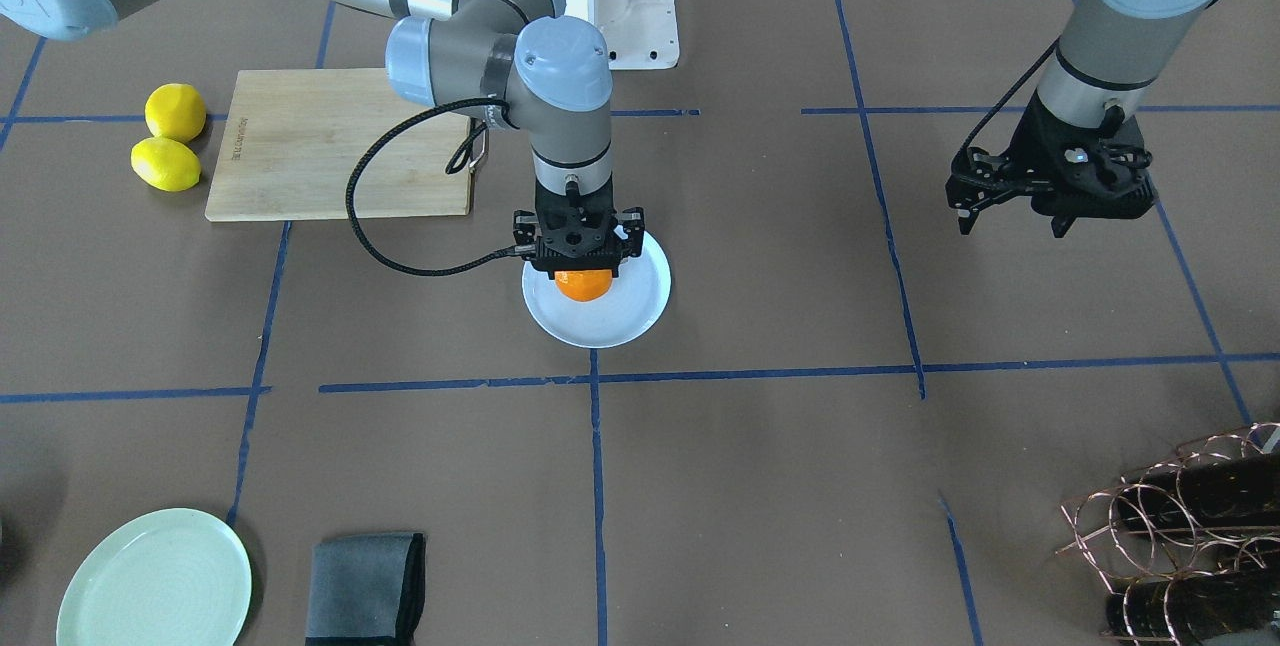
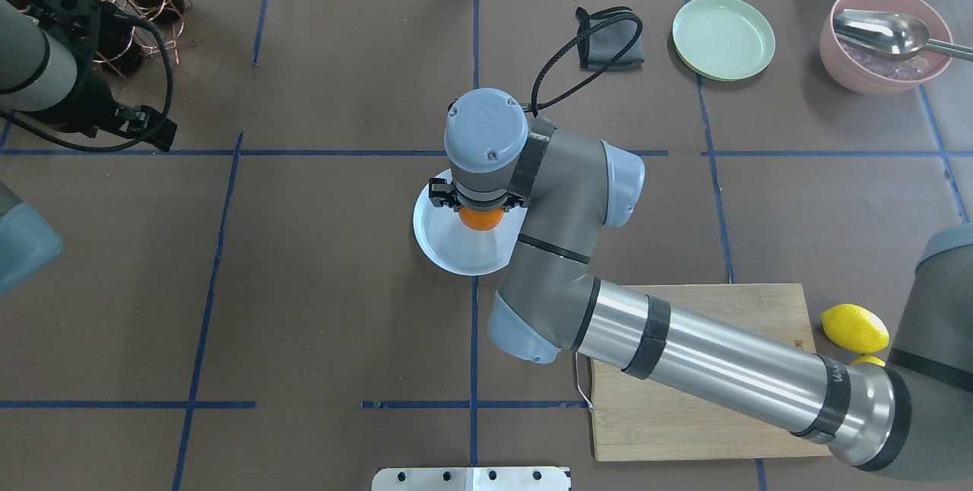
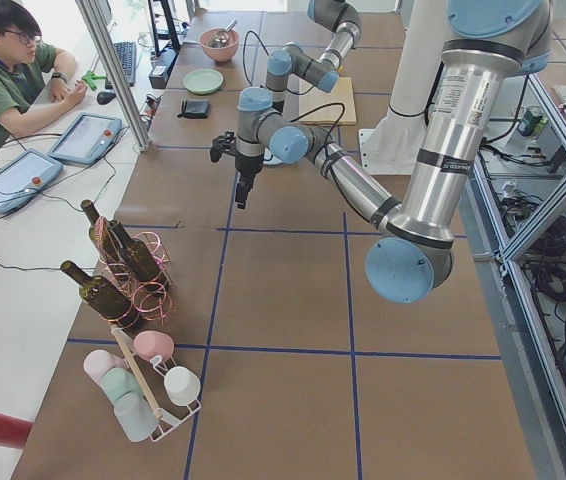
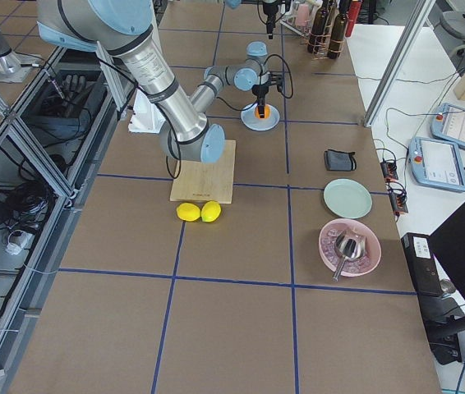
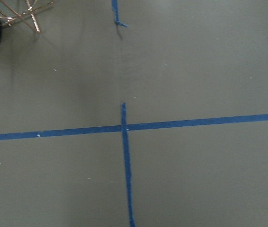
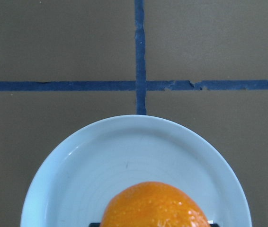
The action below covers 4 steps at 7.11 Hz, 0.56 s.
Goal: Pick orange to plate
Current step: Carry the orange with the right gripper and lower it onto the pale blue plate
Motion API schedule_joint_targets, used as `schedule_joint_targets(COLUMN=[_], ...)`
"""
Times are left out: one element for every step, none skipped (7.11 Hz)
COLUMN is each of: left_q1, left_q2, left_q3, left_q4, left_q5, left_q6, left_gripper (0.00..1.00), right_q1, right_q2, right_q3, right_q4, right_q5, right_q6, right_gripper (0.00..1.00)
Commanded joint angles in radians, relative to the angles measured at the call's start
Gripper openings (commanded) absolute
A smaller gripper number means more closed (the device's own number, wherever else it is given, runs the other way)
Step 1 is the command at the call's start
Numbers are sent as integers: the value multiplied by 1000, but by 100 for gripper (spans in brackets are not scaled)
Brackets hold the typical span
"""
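The orange hangs just over the pale bluish-white plate at the table's middle, and my right gripper is shut on it from straight above. In the overhead view the orange peeks out under the wrist, above the plate. The right wrist view has the orange at its bottom edge, with the plate below it; the fingers are hidden there. My left gripper hovers open and empty far to the side, over bare table.
Two yellow lemons lie beside a wooden cutting board behind the plate. A pale green plate and a folded grey cloth sit at the operators' edge. A copper bottle rack stands beneath the left arm's side. A pink bowl with a spoon stands at the far corner.
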Motion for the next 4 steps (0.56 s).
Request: schedule_joint_targets(left_q1=[-19, -19, -19, -19], left_q2=[12, 12, 12, 14], left_q3=[1, 1, 4, 7], left_q4=[-1, -1, -1, -1], left_q5=[2, 3, 3, 5], left_q6=[34, 34, 34, 47], left_gripper=[100, 100, 100, 100], right_q1=[-8, -10, -8, -1], right_q2=[27, 24, 26, 27], right_q3=[-46, -47, -47, -35], right_q4=[11, 12, 11, 6], right_q5=[-7, -7, -6, 4], right_q6=[12, 12, 3, -2], right_gripper=[35, 95, 100, 100])
